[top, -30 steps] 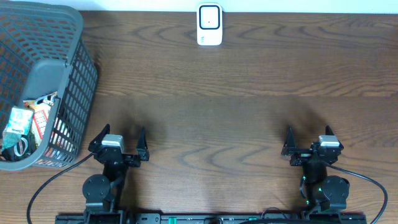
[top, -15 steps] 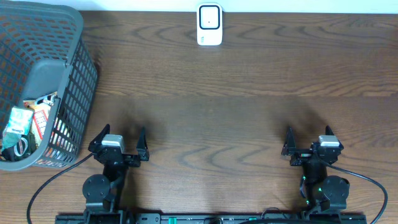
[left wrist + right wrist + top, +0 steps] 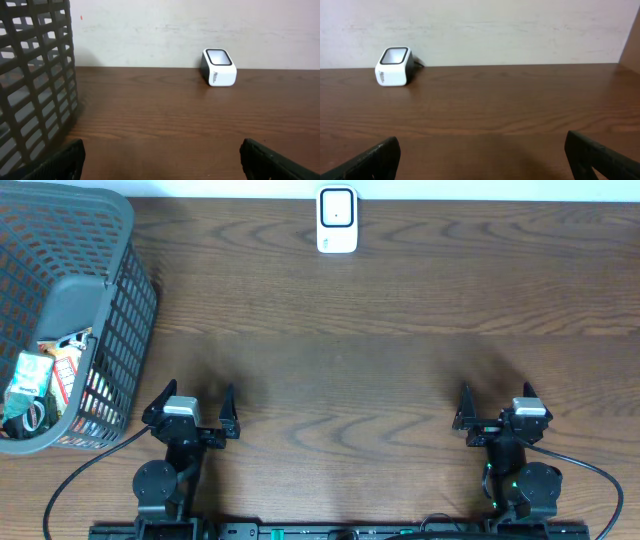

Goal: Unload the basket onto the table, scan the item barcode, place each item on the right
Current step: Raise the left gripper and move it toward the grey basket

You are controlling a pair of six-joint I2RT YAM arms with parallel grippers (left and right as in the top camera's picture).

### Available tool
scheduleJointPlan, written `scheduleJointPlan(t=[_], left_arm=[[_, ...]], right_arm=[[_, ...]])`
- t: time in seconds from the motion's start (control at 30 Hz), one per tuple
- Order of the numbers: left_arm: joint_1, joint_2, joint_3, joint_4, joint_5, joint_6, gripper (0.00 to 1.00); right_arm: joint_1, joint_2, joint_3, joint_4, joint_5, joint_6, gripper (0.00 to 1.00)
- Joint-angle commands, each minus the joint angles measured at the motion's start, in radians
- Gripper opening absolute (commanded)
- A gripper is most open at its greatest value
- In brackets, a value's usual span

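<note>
At the surface's [image 3: 400, 360] near edge, left tool [image 3: 190, 410] and right tool [image 3: 495, 412] sit spread apart, empty — unstarted; next, fetch an item [image 3: 30, 375] from the left basket [image 3: 128, 240].

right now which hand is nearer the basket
The left hand: it sits right next to the basket, while the right hand is far off on the other side.

Dk wood tbl [image 3: 400, 360]; gray mesh basket [image 3: 136, 320] far-L; white wall [image 3: 150, 25] behind.
</note>
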State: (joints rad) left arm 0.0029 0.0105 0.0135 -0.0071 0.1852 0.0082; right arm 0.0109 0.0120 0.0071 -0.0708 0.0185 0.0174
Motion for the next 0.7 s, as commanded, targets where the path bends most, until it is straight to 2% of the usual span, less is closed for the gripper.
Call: scheduleJointPlan(t=[0.0, 0.33, 0.5, 0.6, 0.67], left_arm=[[0.003, -0.006, -0.010, -0.045, 0.039, 0.018, 0.98], [0.003, -0.006, -0.010, -0.045, 0.039, 0.018, 0.98], [0.003, -0.006, -0.010, -0.045, -0.020, 0.017, 0.98], [0.002, -0.006, -0.010, -0.044, 0.062, -0.029, 0.98], [0.002, -0.006, -0.010, -0.042, 0.064, -0.027, 0.97]], right_arm=[[-0.010, -0.005, -0.002, -0.004, -0.002, -0.007, 0.99], [-0.010, -0.005, -0.002, -0.004, -0.002, -0.007, 0.99], [-0.010, -0.005, -0.002, -0.004, -0.002, -0.007, 0.99], [-0.010, -0.005, -0.002, -0.004, -0.002, -0.007, 0.99], [-0.010, -0.005, -0.002, -0.004, -0.002, -0.007, 0.99]])
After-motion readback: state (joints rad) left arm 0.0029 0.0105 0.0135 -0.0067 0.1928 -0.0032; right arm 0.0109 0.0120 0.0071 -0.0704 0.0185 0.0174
